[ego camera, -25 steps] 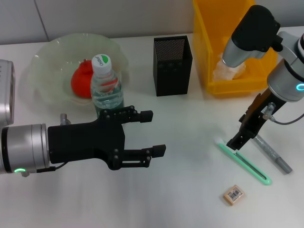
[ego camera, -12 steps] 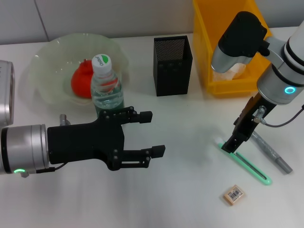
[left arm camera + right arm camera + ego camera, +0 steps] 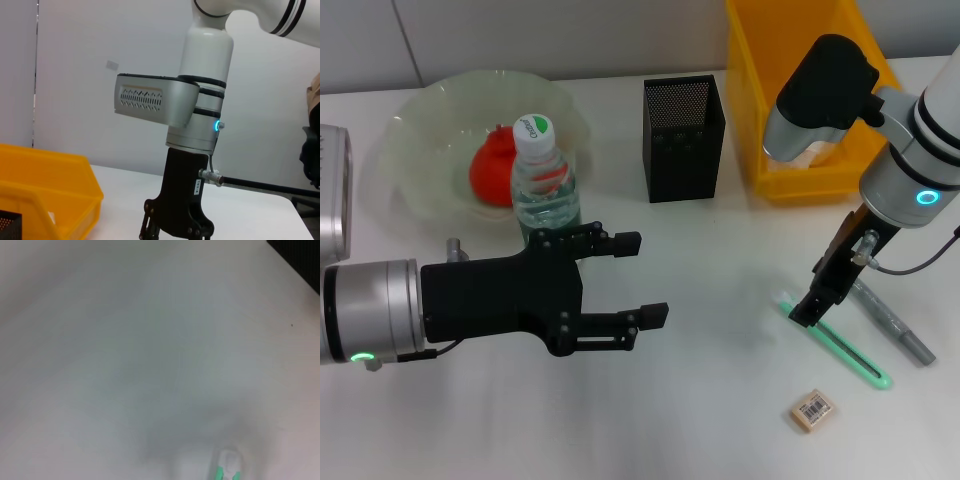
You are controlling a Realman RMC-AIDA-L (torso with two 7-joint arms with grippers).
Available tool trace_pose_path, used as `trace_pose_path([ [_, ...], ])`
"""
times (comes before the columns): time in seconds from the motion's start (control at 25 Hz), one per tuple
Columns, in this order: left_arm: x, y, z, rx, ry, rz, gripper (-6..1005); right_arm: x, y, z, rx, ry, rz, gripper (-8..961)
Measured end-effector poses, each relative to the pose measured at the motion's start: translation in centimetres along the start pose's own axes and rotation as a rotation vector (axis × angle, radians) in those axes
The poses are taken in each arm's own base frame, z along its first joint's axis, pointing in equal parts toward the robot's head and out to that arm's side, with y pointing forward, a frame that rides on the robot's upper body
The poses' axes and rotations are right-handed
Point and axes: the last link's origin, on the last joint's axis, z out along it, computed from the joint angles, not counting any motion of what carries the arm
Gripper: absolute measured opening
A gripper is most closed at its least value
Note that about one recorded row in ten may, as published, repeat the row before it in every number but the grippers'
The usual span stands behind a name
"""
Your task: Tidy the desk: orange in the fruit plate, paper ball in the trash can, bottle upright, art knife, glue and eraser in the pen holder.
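Note:
The orange (image 3: pixel 492 172) lies in the fruit plate (image 3: pixel 415 140). In front of the plate the bottle (image 3: pixel 544 180) stands upright. The pen holder (image 3: pixel 683 138) stands mid-table and the trash can (image 3: pixel 775 100) behind it to the right. The paper ball (image 3: pixel 816 154) shows as a white scrap in the can, mostly behind my right arm. The green art knife (image 3: pixel 840 345), the grey glue stick (image 3: pixel 892 322) and the eraser (image 3: pixel 812 410) lie at the front right. My right gripper (image 3: pixel 806 312) hangs at the knife's far end (image 3: pixel 227 469). My left gripper (image 3: pixel 636 281) hovers open, holding nothing, in front of the bottle.
A silver-grey device (image 3: pixel 332 195) sits at the table's left edge. The yellow can (image 3: pixel 45 190) and my right arm's wrist (image 3: pixel 182 200) fill the left wrist view. A dark corner of the pen holder (image 3: pixel 300 260) edges the right wrist view.
My right arm has swung a little to the left and its gripper has come lower onto the far end of the art knife. The left arm has stayed still.

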Motion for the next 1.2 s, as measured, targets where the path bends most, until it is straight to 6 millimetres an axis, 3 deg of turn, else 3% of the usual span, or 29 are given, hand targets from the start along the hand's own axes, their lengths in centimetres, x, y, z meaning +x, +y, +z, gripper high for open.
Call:
trace_pose_path([
  [0.28,0.0,0.0,0.0,-0.001,0.0,0.001,808,0.0,0.1,0.1,-0.004,0.003,-0.003,657],
  [1.2,0.0,0.0,0.0,-0.001,-0.002,0.005,808,-0.4,0.3,1.5,0.004,0.02,0.001,510],
])
